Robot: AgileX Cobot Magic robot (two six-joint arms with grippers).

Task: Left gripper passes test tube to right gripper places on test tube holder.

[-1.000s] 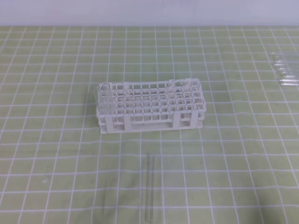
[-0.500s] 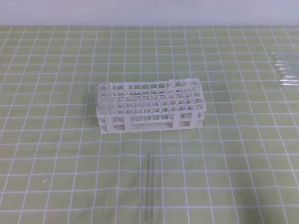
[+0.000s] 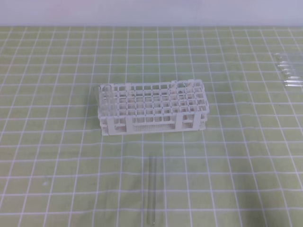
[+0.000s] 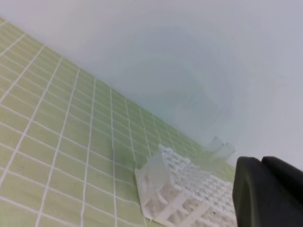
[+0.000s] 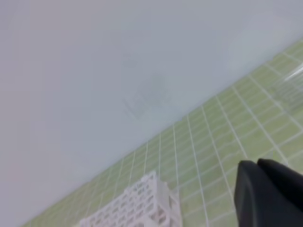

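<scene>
A single clear test tube [image 3: 152,190] lies flat on the green gridded mat [image 3: 57,142], well in front of the white test tube holder [image 3: 152,108], its length running toward the rack. The holder sits near the middle of the mat, with at least one clear tube standing upright in its left end. A heap of clear tubes [image 3: 289,71] rests at the far right edge. Neither arm appears in the overhead view. In the left wrist view, only a dark corner of the left gripper [image 4: 267,191] shows, raised above the mat with the rack below it; whether it is open cannot be told. The right gripper [image 5: 267,194] likewise shows only a black edge, its opening impossible to judge.
</scene>
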